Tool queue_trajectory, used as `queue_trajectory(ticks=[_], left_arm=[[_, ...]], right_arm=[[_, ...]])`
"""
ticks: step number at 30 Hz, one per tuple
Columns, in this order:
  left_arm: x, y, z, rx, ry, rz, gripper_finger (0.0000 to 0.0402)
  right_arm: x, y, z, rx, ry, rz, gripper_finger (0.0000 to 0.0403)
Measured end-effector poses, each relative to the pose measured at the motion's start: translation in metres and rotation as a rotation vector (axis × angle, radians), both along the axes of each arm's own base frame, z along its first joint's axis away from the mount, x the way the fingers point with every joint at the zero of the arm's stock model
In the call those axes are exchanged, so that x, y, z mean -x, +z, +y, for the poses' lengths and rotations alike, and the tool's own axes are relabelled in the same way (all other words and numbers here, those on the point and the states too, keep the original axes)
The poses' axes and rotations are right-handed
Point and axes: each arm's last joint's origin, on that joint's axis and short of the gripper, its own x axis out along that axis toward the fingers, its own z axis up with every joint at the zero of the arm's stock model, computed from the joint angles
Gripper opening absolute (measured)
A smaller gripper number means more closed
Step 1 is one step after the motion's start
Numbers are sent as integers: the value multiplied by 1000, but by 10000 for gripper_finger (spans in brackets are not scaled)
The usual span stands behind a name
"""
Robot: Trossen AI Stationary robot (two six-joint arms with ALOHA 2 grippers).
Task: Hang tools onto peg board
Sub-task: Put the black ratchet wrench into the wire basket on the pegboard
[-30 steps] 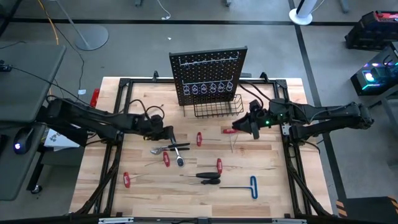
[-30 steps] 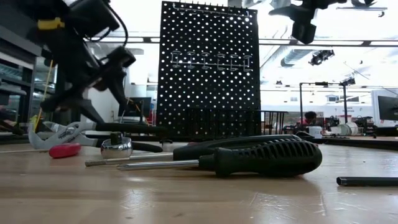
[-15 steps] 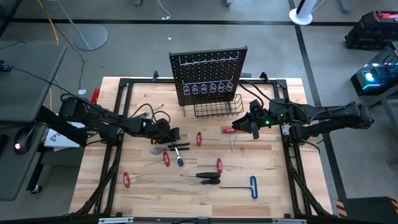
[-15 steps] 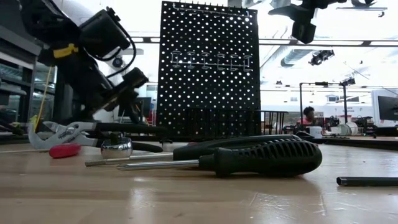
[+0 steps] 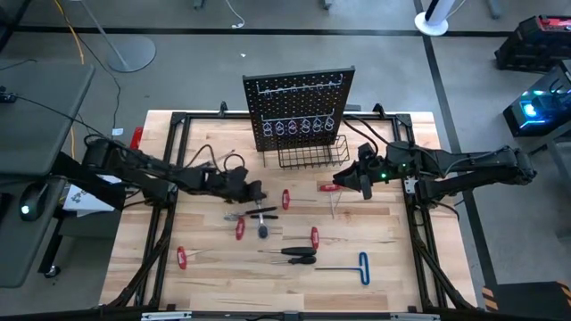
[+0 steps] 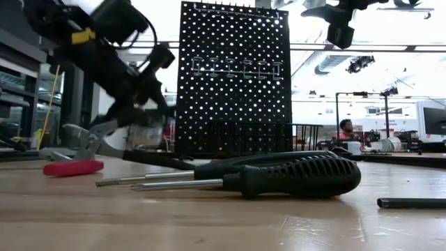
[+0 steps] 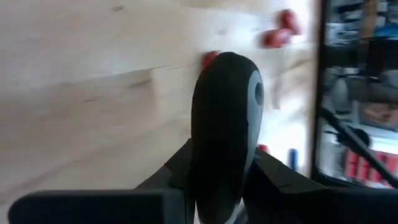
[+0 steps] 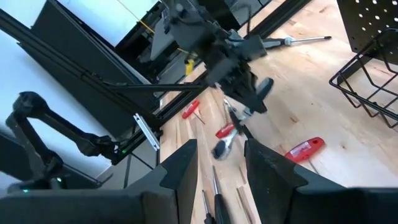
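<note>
One tool is in your left gripper [image 5: 253, 193], and the hold looks chancy.
Your left fingers [image 7: 180, 171] are clenched on a black tool handle [image 7: 224, 118], with its silver end [image 8: 222, 148] dangling just above the worktop [image 5: 401, 250]; if the handle swings or slips, it drops among the other tools [image 5: 294, 254] before reaching the peg board [image 5: 298, 109]. Your right gripper [image 5: 361, 181] hovers near the wire basket [image 5: 312, 153], fingers apart and empty, so watch for crowding at the board.
</note>
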Motion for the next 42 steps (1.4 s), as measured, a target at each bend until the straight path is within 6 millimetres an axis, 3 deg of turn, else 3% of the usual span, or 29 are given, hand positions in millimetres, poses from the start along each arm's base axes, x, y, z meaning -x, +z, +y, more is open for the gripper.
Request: queue_trajectory(ticks=[4,9,14,21,26,33,42], left_arm=[[8,31,2,-83,23,-138,77],[26,63,0,-318,97,-245,77],[36,77,-3,-467,346,-284,77],[23,84,-3,-455,650,-443,77],[9,87,-4,-369,754,-622,77],[-6,103,-6,-310,786,-728,77],[-15,116,-8,-300,773,-754,77]], right_arm=[[0,0,0,5,17,-1,126],[0,0,1,-12,48,0,126],[0,0,1,-18,47,-1,126],[-7,6,-1,-142,-64,-77,126],[-35,11,6,-246,-35,-234,126],[-73,-14,10,-371,-144,-252,126],[-91,-20,9,-485,-219,-362,171]])
